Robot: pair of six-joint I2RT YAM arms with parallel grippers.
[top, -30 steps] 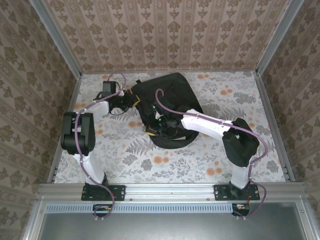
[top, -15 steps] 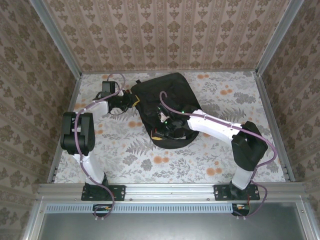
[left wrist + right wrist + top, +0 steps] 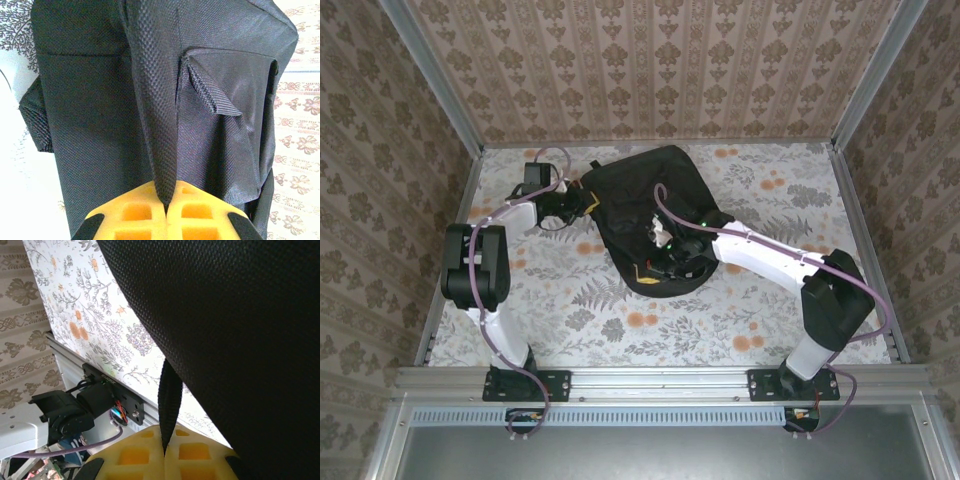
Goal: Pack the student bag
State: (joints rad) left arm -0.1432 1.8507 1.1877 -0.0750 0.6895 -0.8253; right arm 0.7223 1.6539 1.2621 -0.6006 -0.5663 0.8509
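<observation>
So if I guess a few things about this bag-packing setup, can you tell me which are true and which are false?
1. The bag lies on a flower-patterned table. True.
2. The left jaws are shut on a fold of the bag's fabric. True.
3. The right jaws are open and hold nothing. False: they are shut on a black strap hanging from the bag.
4. The bag is red. False: it is black.
</observation>
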